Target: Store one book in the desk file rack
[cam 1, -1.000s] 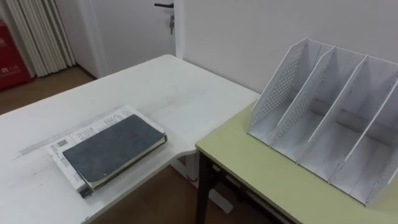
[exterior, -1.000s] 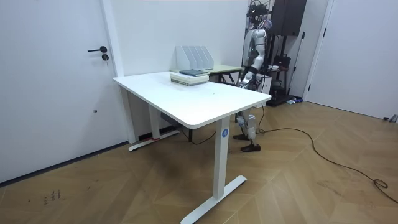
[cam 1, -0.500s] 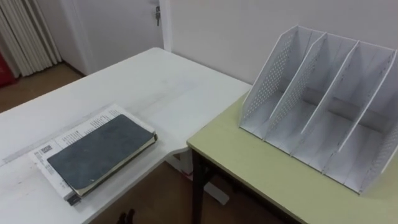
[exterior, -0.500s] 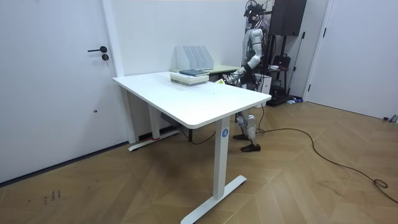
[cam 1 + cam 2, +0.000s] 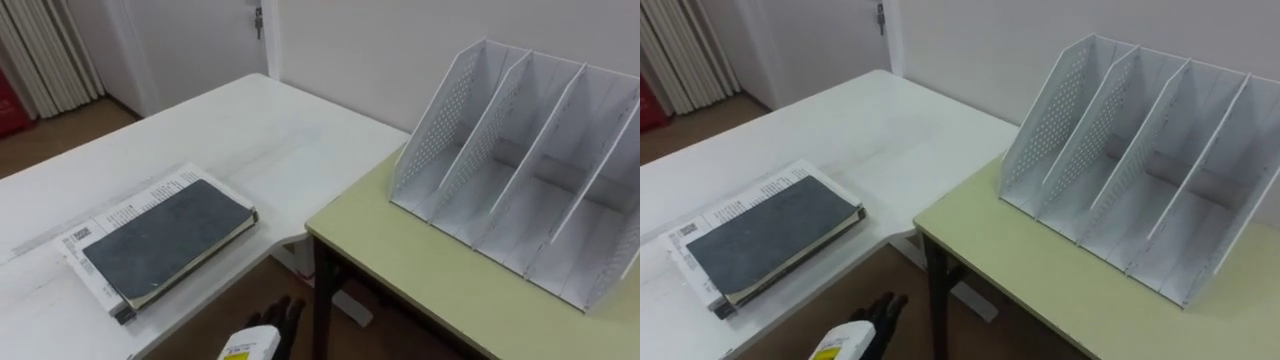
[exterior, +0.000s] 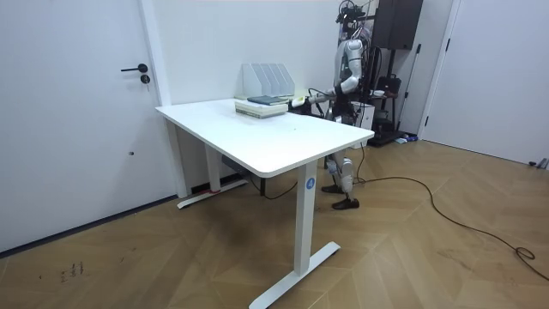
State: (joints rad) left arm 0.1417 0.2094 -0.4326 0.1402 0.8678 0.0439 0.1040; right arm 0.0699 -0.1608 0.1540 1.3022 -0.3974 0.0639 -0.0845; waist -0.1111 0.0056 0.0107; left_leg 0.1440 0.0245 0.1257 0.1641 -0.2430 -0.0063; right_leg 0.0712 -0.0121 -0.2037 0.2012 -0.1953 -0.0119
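- Two desks meet at a corner below the robot's head: a white desk (image 5: 250, 130) on its left and a pale green desk (image 5: 420, 270) on its right. A strip of wooden floor (image 5: 240, 300) shows in the gap between them.
- One dark grey book (image 5: 165, 240), the task's thing, lies flat near the white desk's front edge. It rests on a larger white printed booklet (image 5: 120, 212), whose margin shows along the book's far and left sides.
- On the green desk, close to the wall, stands the white file rack (image 5: 437, 120). Its perforated end wall faces the white desk, and slanted partitions split it into slots that open toward the robot.
- The book and the rack are well apart, each on its own desk.
- At the bottom edge of the eye views the left robot hand (image 5: 280, 318) shows in the gap between the desks. It is lower right of the book stack and just left of the green desk's dark leg (image 5: 322, 300).
- Its dark fingers point forward, loosely extended and released, with nothing in them. The hand is apart from the book.
- In the room view the robot stands upright at the far side of the desks, beside the green one. One arm reaches toward the room view's left, in the direction of the book stack.
- Beyond the white desk are a white door (image 5: 200, 40) and a pale curtain (image 5: 35, 50).
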